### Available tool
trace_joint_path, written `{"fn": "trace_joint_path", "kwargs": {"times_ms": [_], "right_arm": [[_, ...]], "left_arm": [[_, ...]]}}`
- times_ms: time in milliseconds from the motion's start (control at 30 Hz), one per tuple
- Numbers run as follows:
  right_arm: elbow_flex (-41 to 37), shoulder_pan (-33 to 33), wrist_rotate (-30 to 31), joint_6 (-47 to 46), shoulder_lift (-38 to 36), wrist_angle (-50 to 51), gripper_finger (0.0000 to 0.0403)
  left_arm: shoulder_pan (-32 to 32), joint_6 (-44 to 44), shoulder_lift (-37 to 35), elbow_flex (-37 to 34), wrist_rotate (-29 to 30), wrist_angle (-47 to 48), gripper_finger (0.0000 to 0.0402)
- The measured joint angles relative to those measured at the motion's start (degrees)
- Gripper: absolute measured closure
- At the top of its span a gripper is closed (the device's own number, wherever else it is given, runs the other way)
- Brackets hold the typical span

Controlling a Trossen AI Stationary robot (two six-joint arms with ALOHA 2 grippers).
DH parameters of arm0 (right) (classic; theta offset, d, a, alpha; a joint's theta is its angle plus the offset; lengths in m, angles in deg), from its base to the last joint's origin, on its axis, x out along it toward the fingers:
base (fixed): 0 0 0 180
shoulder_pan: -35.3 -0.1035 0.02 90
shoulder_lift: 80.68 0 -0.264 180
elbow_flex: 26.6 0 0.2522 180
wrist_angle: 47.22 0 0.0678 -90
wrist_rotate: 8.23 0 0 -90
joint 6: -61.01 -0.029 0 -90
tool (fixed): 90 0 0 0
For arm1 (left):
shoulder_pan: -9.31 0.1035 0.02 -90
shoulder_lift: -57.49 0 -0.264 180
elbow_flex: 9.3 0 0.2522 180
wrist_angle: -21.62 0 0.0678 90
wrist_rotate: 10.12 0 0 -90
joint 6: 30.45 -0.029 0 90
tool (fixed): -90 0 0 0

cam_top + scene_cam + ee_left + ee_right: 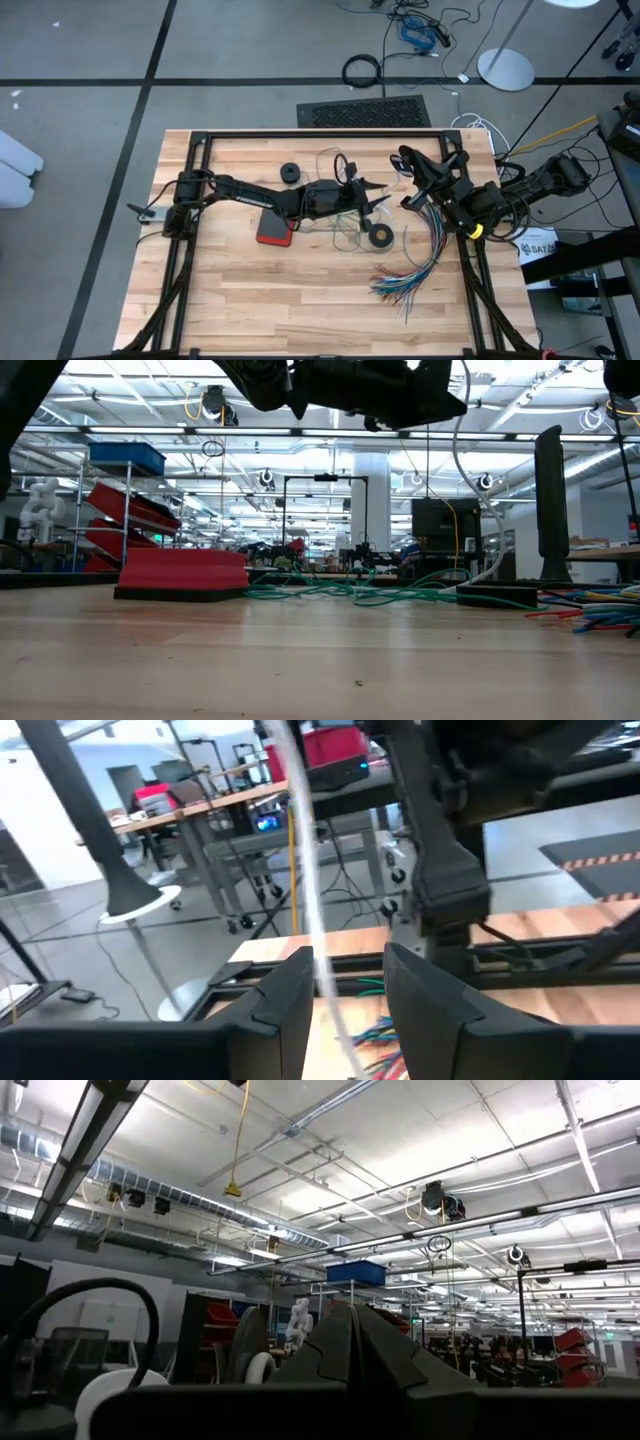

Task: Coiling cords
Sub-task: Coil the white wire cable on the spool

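Standing partly apart, the left gripper [345, 995] fingers are flanking the white cord [305, 870] running between them; the teal-green cord [370, 596] is lying below on the table [250, 300].

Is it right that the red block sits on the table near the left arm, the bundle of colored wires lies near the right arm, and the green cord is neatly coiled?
Not quite. The green cord lies loose and tangled, as the low view shows.

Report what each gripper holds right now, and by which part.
The left gripper has the white cord running between its open fingers, somewhere along its length; no firm grip shows yet. The right gripper is shut and holds the white cord.
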Motion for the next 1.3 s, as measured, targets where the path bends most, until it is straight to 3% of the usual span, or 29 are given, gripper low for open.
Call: {"fn": "trace_joint_path", "kwargs": {"times_ms": [633,767,900,1100,1300], "right_arm": [[0.0,0.8,-0.1,-2.6,0.1,2.9,0.0403],[0.0,0.8,0.2,-2.5,0.1,3.2,0.0403],[0.0,0.8,0.6,-1.7,0.1,3.8,0.0403],[0.1,3.4,3.7,-3.2,1.3,9.0,0.0403],[0.0,7.5,9.0,-4.3,5.9,12.8,0.0403]], "left_arm": [[0.3,2.7,2.8,0.9,0.0,-0.7,0.0274],[0.3,2.6,2.8,0.9,0.0,-0.1,0.0307],[0.3,1.3,2.8,0.9,0.0,1.5,0.0383],[0.3,1.4,2.8,1.1,0.0,2.4,0.0397],[0.2,1.4,2.9,5.8,0.2,12.5,0.0399]]}}
